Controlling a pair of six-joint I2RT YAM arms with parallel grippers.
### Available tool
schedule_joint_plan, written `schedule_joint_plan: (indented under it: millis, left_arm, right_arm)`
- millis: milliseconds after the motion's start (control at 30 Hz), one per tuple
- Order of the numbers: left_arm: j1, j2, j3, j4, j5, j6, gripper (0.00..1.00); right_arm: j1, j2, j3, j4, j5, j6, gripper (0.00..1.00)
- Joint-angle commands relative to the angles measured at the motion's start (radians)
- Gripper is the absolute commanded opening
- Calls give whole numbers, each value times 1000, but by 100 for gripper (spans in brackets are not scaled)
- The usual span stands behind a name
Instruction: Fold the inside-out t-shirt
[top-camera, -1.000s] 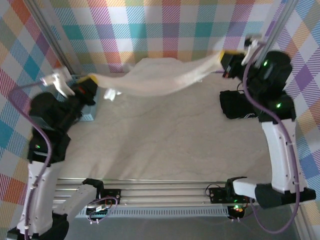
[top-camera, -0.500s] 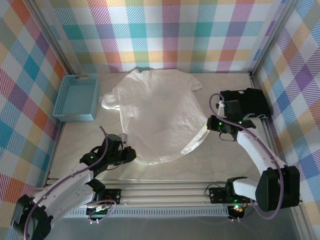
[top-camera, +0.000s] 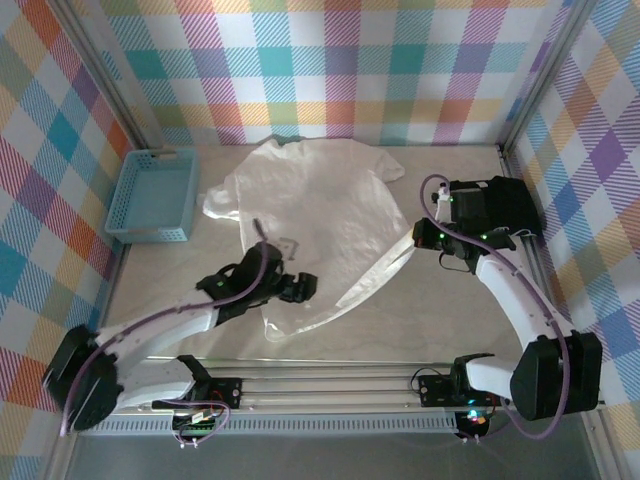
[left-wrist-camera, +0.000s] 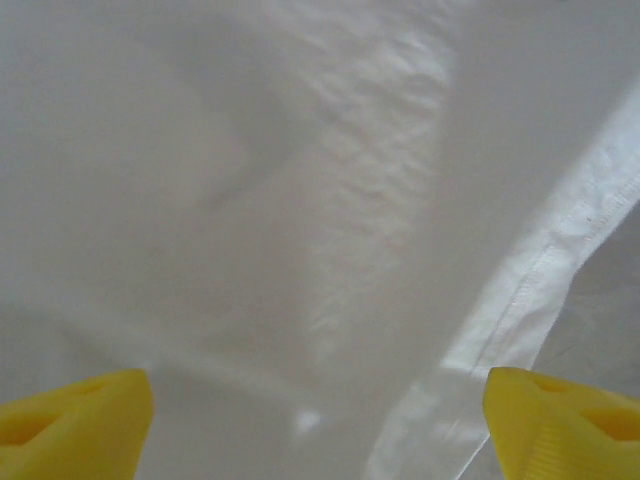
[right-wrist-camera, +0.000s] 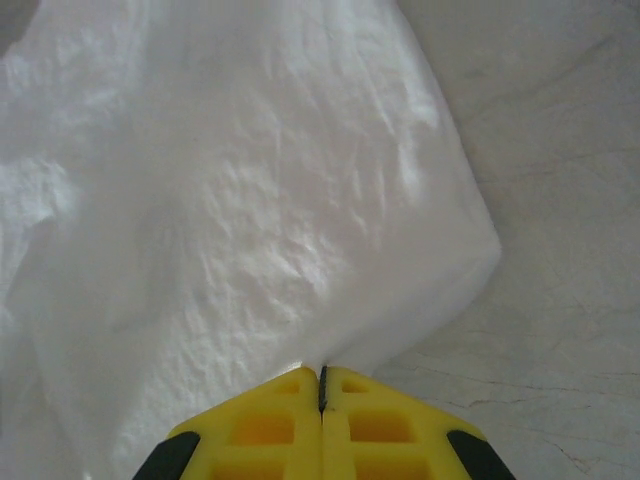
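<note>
The inside-out t-shirt (top-camera: 310, 215) lies spread and wrinkled on the pale table, collar end toward the back wall. My left gripper (top-camera: 303, 289) hovers over its near hem, jaws open wide. In the left wrist view both yellow fingertips (left-wrist-camera: 75, 420) stand far apart over white cloth, with the stitched hem (left-wrist-camera: 530, 290) running between them and nothing gripped. My right gripper (top-camera: 422, 240) sits at the shirt's right edge. In the right wrist view its yellow fingers (right-wrist-camera: 270, 425) are shut on a pinch of the fabric (right-wrist-camera: 250, 200).
A blue basket (top-camera: 155, 195) stands at the back left. A black folded garment (top-camera: 497, 203) lies at the back right, just behind the right arm. Bare table (top-camera: 400, 320) shows in front of the shirt, and checked walls close in three sides.
The shirt, held stretched in the air a second ago, now lies on the table. My left gripper has opened, let the hem go and shifted right. The right gripper stays shut on the edge.
</note>
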Motion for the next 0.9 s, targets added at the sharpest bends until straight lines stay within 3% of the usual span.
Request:
schedule_joint_plan:
  millis: [0,133,267,433,567,867]
  left_arm:
    - [-56,165,106,138,180,139,92]
    - [-127,348,228,147,223,197,94]
    - [-139,474,301,131,213,216,85]
    - [-138,534,338,99,179,236,59]
    - [-128,568,351,79,154,245,47]
    - [-92,571,331,89,167,217,39]
  right_arm:
    - [-4,-36,37,-31,-41,-23,0]
    - [-5,-45,44,-42,-43,-25,0]
    - [-6,-47,44,-41,-46,-27,0]
    - [-6,-47,42,-47,-45,-34,0]
    - [-6,-49,41,-47,-44,-36,0]
    - [-6,-50,33,-52,-23,-50,0]
